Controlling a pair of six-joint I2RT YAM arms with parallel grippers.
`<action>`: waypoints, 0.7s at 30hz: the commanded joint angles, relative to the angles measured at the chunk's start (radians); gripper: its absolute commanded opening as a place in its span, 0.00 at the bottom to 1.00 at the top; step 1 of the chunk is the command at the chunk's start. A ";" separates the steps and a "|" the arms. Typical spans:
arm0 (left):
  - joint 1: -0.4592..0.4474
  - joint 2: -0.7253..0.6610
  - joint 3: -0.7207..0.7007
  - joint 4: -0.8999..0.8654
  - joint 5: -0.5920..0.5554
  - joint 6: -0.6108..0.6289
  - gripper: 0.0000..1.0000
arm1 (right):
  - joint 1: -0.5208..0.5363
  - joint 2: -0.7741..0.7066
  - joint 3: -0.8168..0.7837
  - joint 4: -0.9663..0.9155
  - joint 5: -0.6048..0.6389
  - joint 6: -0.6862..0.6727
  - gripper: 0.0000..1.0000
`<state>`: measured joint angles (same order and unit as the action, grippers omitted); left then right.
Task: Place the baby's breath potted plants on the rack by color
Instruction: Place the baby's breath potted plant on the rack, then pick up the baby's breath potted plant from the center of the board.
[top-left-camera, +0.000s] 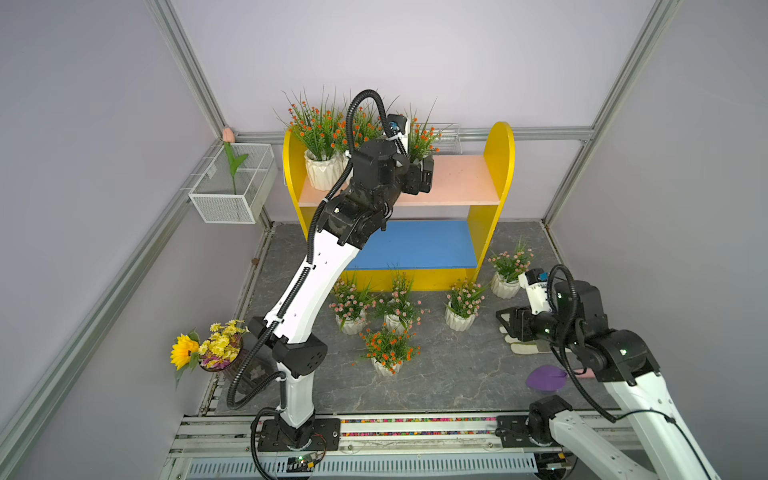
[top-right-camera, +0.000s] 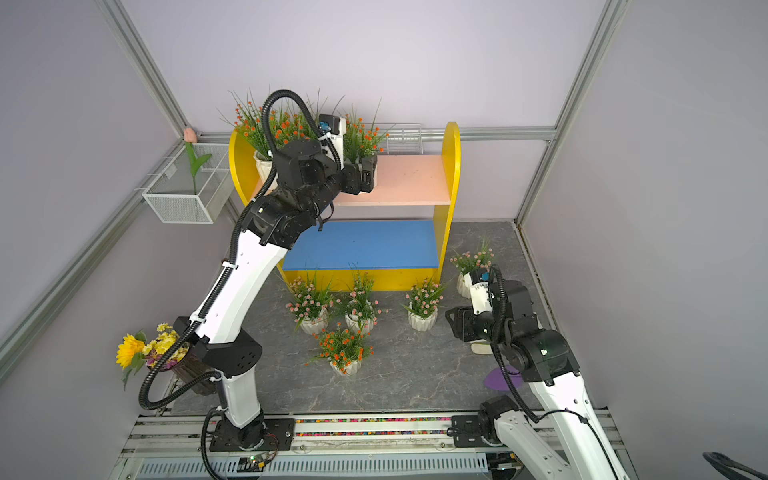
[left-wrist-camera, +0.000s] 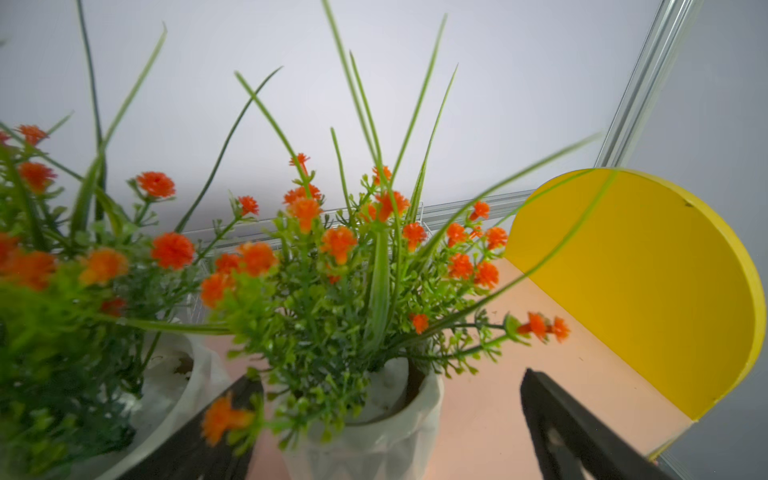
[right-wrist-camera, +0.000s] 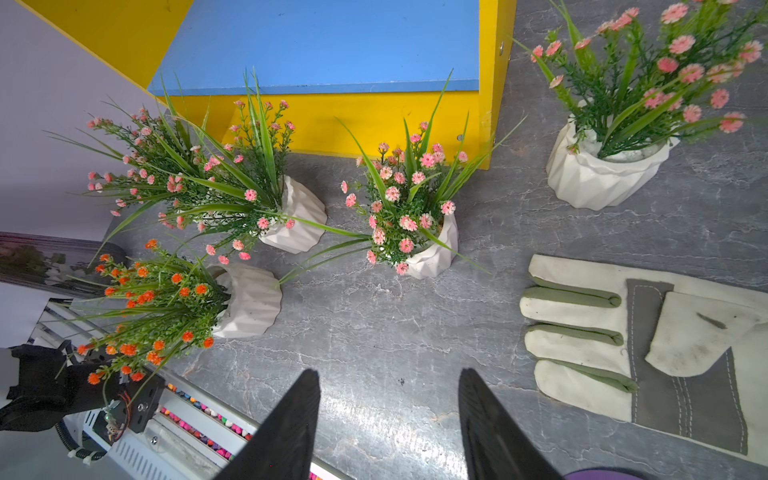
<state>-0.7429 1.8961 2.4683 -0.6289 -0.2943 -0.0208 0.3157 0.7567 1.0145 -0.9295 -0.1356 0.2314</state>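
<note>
Three orange baby's breath potted plants (top-left-camera: 316, 124) stand on the peach upper board (top-left-camera: 457, 178) of the rack (top-right-camera: 451, 166). My left gripper (left-wrist-camera: 388, 378) is open around the white pot (left-wrist-camera: 374, 428) of the rightmost one, with a clear gap beside one finger (left-wrist-camera: 557, 419); both top views show it (top-left-camera: 424, 174) at that pot. The blue lower board (top-left-camera: 424, 245) is bare. On the floor, several pink plants (right-wrist-camera: 399, 199) and one orange plant (top-left-camera: 388, 349) stand before the rack. My right gripper (right-wrist-camera: 388, 374) hovers open and empty over the floor, short of them.
A work glove (right-wrist-camera: 665, 332) lies beside my right gripper, and a purple object (top-left-camera: 544, 378) lies under the right arm. A wire basket with a tulip (top-left-camera: 232, 183) hangs at the left wall. A sunflower bouquet (top-left-camera: 208, 345) stands by the left arm's base.
</note>
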 joint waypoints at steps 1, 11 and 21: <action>-0.010 -0.036 -0.043 0.009 -0.033 0.011 0.99 | -0.003 -0.011 -0.015 0.020 -0.018 -0.006 0.57; -0.062 -0.271 -0.400 0.119 -0.025 0.037 0.99 | 0.009 0.016 -0.013 0.030 -0.084 -0.011 0.60; -0.092 -0.633 -0.970 0.317 0.087 0.003 0.99 | 0.229 0.078 -0.066 0.102 -0.002 0.065 0.59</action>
<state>-0.8330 1.3266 1.5925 -0.3969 -0.2703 -0.0071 0.5034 0.8181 0.9852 -0.8822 -0.1616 0.2527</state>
